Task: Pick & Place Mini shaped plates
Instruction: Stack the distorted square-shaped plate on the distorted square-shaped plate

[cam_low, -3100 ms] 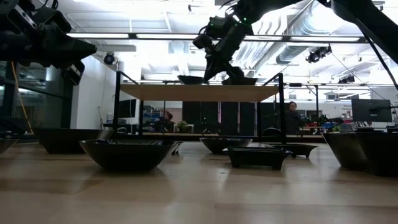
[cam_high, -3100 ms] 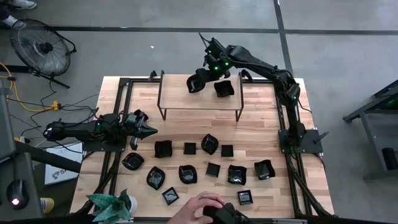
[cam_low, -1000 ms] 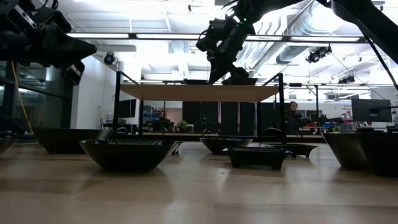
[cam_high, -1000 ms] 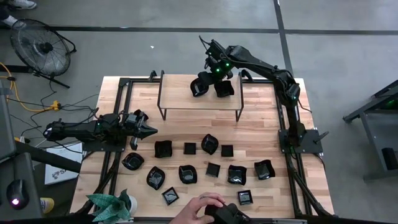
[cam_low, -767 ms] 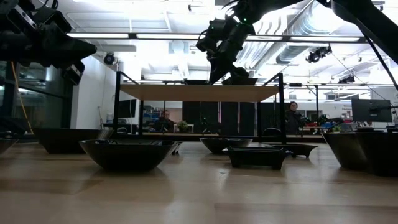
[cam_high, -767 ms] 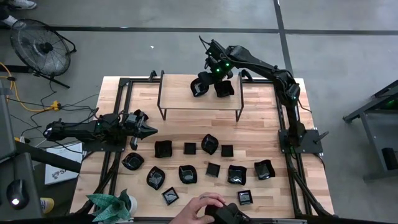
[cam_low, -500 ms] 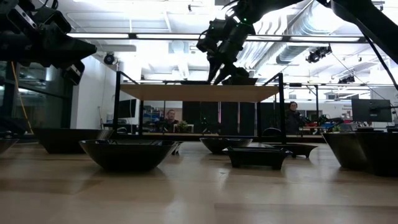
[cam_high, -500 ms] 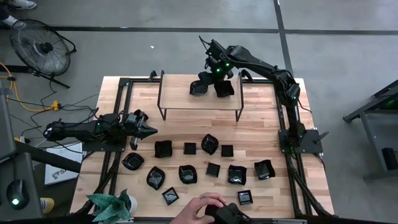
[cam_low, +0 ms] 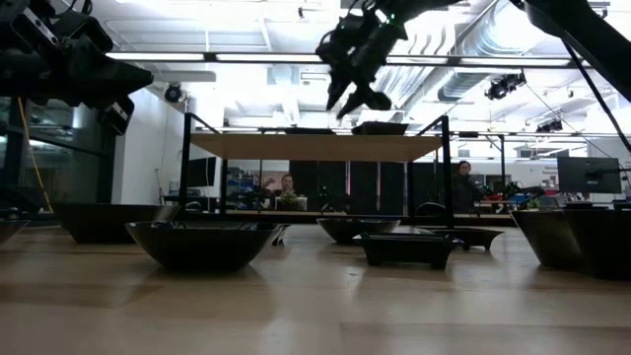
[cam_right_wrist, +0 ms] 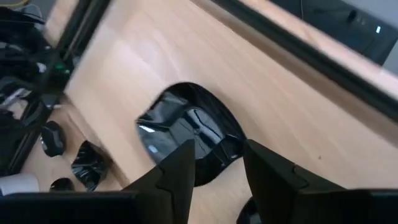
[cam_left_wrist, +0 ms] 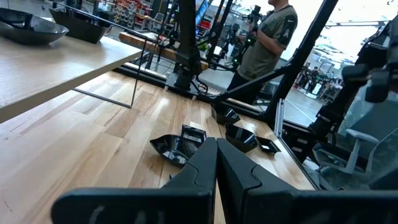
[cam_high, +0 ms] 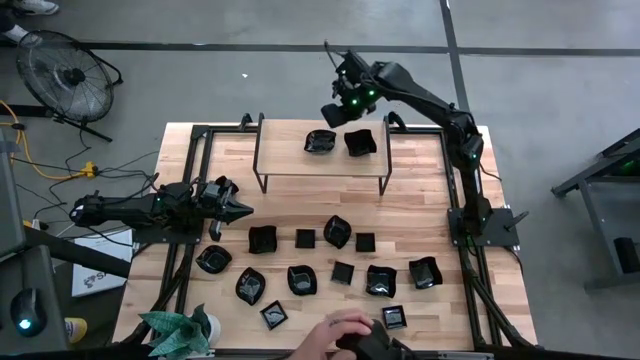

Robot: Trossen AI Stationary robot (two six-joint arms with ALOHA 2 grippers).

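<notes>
Mini shaped plates (cam_high: 320,142) — one below right gripper (cam_high: 336,112).

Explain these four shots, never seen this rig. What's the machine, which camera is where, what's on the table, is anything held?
Two dark robot arms work at a wooden table. One camera looks straight down on it, one sits at table-top height, and one rides on each wrist.

A raised wooden shelf stands at the far end of the table, with two small glossy black dishes on it: a roundish dish and a squarer dish. About a dozen more mini plates lie on the table in front.

The right gripper hangs open above the shelf and holds nothing; its wrist camera looks down on the roundish dish. The left gripper waits shut and empty at the table's left side.

At the near edge are a green plant and a person's hand.
</notes>
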